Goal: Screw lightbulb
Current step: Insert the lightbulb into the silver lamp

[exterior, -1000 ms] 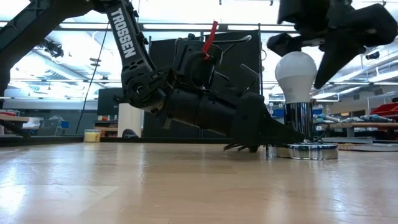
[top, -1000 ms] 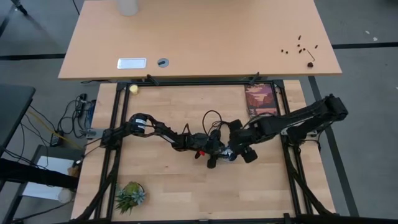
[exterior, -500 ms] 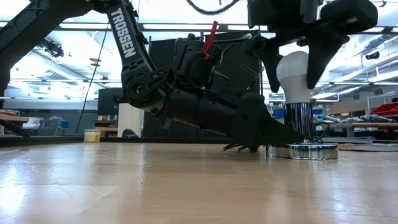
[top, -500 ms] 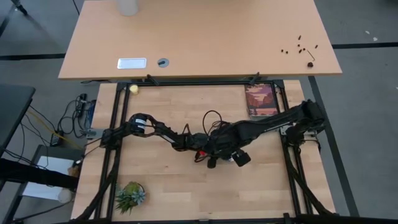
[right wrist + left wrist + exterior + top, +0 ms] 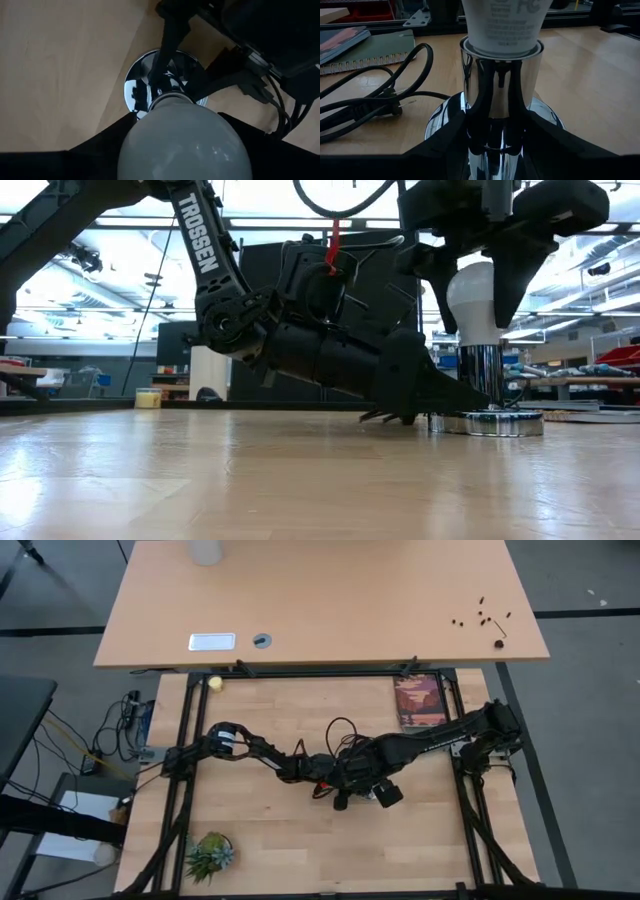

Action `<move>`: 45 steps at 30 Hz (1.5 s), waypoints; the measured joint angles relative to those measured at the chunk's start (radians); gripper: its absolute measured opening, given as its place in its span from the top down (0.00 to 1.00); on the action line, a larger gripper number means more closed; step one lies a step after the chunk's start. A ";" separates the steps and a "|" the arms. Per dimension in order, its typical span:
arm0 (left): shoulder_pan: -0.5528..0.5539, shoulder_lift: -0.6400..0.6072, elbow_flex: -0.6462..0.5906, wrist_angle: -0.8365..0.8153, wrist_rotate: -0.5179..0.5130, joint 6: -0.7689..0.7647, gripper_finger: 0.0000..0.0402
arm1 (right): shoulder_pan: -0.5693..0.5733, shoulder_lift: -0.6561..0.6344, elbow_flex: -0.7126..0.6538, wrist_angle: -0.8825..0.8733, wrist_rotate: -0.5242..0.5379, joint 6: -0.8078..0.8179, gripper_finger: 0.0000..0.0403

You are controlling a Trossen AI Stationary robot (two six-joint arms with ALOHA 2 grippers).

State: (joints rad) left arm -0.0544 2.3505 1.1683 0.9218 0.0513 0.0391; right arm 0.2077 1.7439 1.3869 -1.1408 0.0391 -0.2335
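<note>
- Since a second ago, the right gripper (image 5: 482, 275) has been brought down from above the lightbulb (image 5: 476, 302); its two fingers (image 5: 521, 265) are now set on either side of the white globe, closing in on it (actual contact cannot be told).
- The lightbulb is seen upright in the chrome socket (image 5: 484, 383), which rises from a round mirror-bright base (image 5: 487, 423) on the wooden table (image 5: 250, 475), towards the middle of the table in the high view.
- The left gripper (image 5: 495, 145) is laid low on the table, its fingers (image 5: 555, 135) clamped around the foot of the socket (one dark finger on each side in the left wrist view); unchanged over that second.
- A black cord (image 5: 367, 100) is seen running off the base across the table.
- A spiral notebook (image 5: 367, 50) is lying beyond the cord.
- In the right wrist view, the globe (image 5: 184, 137) is seen from above, between that gripper's dark fingers.
</note>
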 joint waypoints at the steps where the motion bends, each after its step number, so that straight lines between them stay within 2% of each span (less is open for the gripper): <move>1: 0.000 0.000 0.000 0.000 0.000 -0.002 0.52 | 0.000 0.000 0.000 0.000 0.000 0.018 0.36; 7: 0.001 0.000 0.000 0.000 0.000 -0.035 0.52 | -0.005 0.000 0.000 -0.009 -0.004 0.318 0.31; 16: 0.000 0.002 0.000 0.032 -0.035 -0.100 0.52 | -0.015 -0.001 0.000 -0.009 -0.002 0.949 0.32; 23: 0.000 0.002 -0.001 0.036 -0.041 -0.117 0.52 | -0.015 -0.001 -0.001 -0.008 0.001 1.511 0.30; 26: 0.000 0.002 -0.001 0.036 -0.043 -0.120 0.52 | -0.014 0.001 -0.002 0.006 0.010 1.677 0.30; 30: 0.000 0.001 -0.001 0.036 -0.048 -0.122 0.52 | -0.013 0.002 -0.002 0.025 0.012 1.725 0.30; 45: -0.006 0.001 0.000 0.036 -0.056 -0.126 0.52 | -0.046 -0.132 0.000 -0.023 0.039 1.594 0.17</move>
State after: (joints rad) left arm -0.0605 2.3516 1.1687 0.9575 -0.0048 -0.0871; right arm 0.1613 1.6117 1.3872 -1.1640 0.0783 1.3609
